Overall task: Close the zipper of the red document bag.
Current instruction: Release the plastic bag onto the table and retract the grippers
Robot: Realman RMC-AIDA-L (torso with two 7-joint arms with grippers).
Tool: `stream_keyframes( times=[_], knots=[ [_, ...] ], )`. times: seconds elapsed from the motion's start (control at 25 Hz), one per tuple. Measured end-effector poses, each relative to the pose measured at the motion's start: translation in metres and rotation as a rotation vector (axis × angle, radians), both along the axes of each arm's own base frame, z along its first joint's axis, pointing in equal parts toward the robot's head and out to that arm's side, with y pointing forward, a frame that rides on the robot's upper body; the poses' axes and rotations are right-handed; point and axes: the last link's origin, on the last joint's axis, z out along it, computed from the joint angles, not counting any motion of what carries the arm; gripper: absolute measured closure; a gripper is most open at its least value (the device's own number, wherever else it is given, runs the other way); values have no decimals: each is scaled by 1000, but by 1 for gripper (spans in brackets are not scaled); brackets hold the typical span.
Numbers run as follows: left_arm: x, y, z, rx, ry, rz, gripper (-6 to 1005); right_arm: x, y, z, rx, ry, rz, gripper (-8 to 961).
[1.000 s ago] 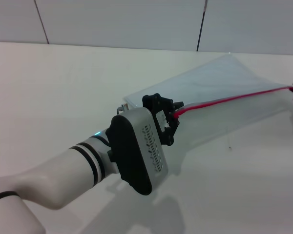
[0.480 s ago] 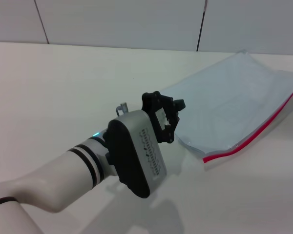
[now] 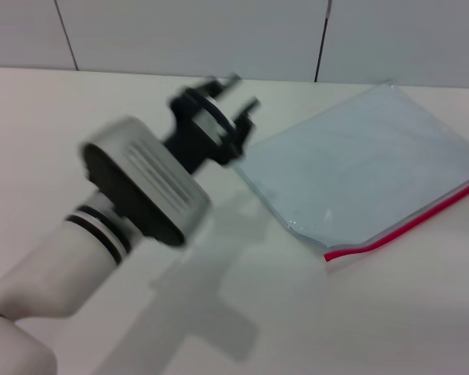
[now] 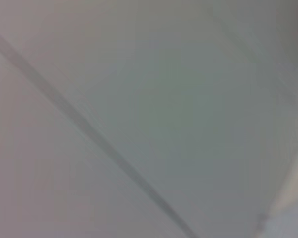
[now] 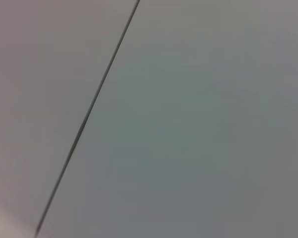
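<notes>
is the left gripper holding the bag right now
No, in the head view the left gripper is lifted clear of the red document bag, which lies flat on the table.

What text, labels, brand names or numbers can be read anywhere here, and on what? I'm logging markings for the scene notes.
None can be read.
Red document bag: plain translucent plastic, no print visible; its zipper is a bare red strip.
Left pincer and the arm's grey housing: ribbed marks only, blurred, no letters.
Table and wall: no signs.
Both wrist views show only blank panels.
</notes>
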Motion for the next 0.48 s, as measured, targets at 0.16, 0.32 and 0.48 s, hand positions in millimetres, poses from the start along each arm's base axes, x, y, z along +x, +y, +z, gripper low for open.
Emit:
stream_keyframes(
  times=[0.16,0.32,0.48],
  knots=[
    [-16,15,22,99,-196,98,684,-9,-20,12,113,136,107,428],
    [-32,23,40,131,-384,135,600,-11,-35,17,203,250,139,262],
    [-54,29,60,103,-575,146,429,-9,-38,18,231,349,116,142]
  ],
)
